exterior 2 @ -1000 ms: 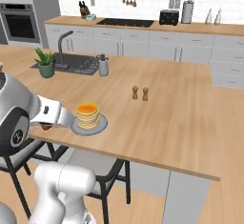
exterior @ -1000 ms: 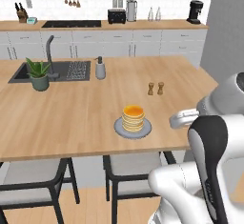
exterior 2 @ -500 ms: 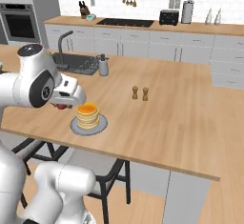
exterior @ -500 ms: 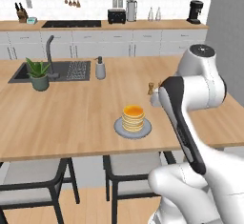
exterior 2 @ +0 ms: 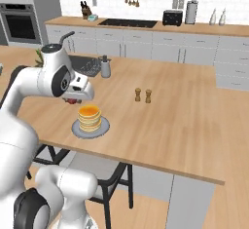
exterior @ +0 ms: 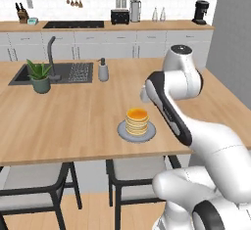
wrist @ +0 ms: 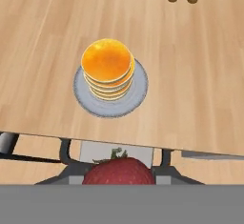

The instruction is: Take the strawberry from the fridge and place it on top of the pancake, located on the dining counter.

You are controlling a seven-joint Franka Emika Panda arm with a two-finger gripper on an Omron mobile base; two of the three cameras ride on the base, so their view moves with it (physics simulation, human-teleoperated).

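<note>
The pancake (exterior: 137,120) is a golden stack with an orange top on a round grey plate (exterior: 149,133), near the front edge of the dining counter (exterior: 73,121). In the right base view my gripper (exterior 2: 74,98) hangs just left of the pancake (exterior 2: 89,117) and a little above it, shut on the strawberry (exterior 2: 71,101). In the hand view the strawberry (wrist: 119,170) fills the bottom centre, with the pancake (wrist: 107,68) and its plate (wrist: 138,92) ahead of it. The fridge is out of view.
Salt and pepper shakers (exterior 2: 142,95) stand behind the plate to its right. A sink (exterior: 54,72), a potted plant (exterior: 40,76) and a soap dispenser (exterior: 103,70) sit at the counter's far left. Black-framed stools (exterior: 34,185) are tucked under the front edge.
The arm has swung up from low beside the counter's front edge. It now reaches over the counter, with the gripper and strawberry still short of the pancake and above it.
</note>
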